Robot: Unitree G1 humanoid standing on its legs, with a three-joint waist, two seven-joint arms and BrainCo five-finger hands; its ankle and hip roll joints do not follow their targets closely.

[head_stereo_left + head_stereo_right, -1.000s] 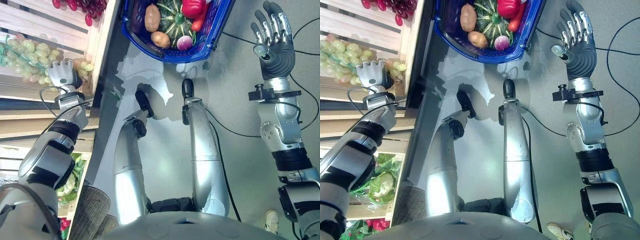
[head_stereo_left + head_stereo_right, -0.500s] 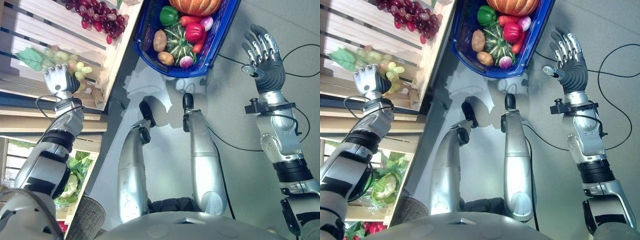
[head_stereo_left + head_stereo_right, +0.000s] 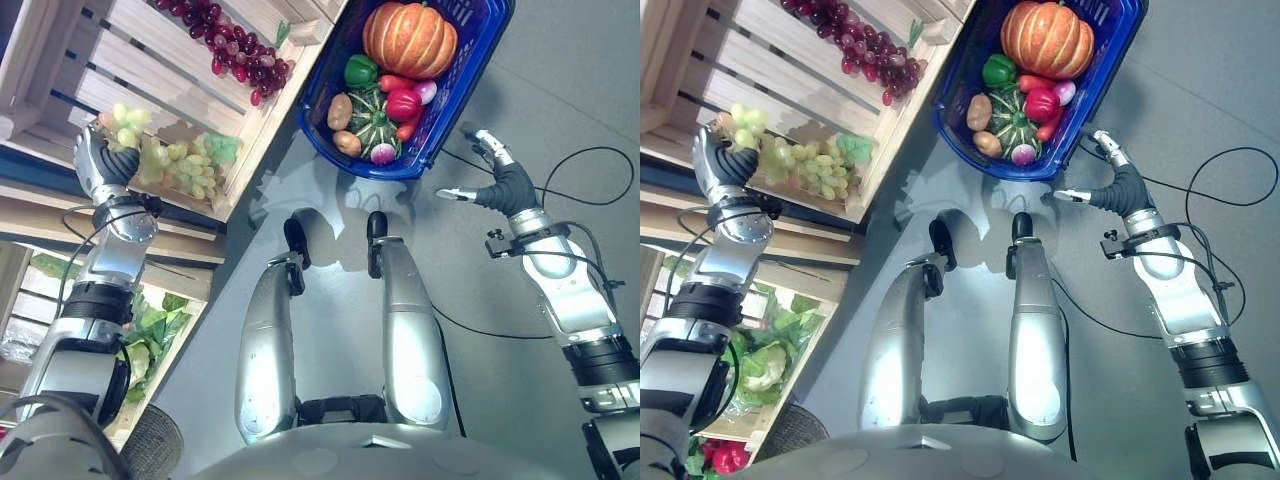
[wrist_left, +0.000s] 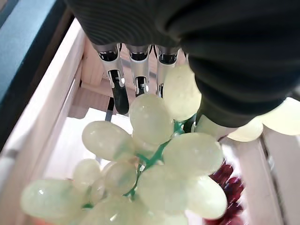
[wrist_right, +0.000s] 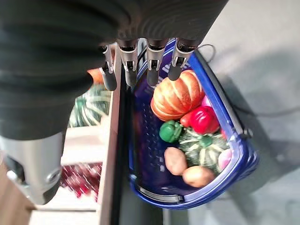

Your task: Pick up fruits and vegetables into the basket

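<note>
Left hand sits at the wooden crate of grapes, at the end of the green grape bunch nearest the crate's outer corner. In its wrist view the fingers hang down behind the pale green grapes, and the dark cover hides the palm and thumb, so whether the hand has closed on the bunch cannot be told; the grapes lie right against the hand, touching or nearly so. A few more green grapes show just past the hand, partly hidden by it. A bunch of dark red grapes lies along the crate's slats toward its far edge, well apart from the hand.

Right hand is held over the grey floor, just beside the near right corner of the blue basket, with its fingers straight and spread and nothing in them. In its wrist view the fingertips point down at the basket's rim.

Inside the basket lie an orange pumpkin, a green pepper, a red pepper, a striped green squash, two potatoes and a pink-white radish-like piece; the basket's far end is cut off by the frame edge. Leafy greens sit in a lower crate beneath the grape crate, partly hidden by the left arm.
</note>
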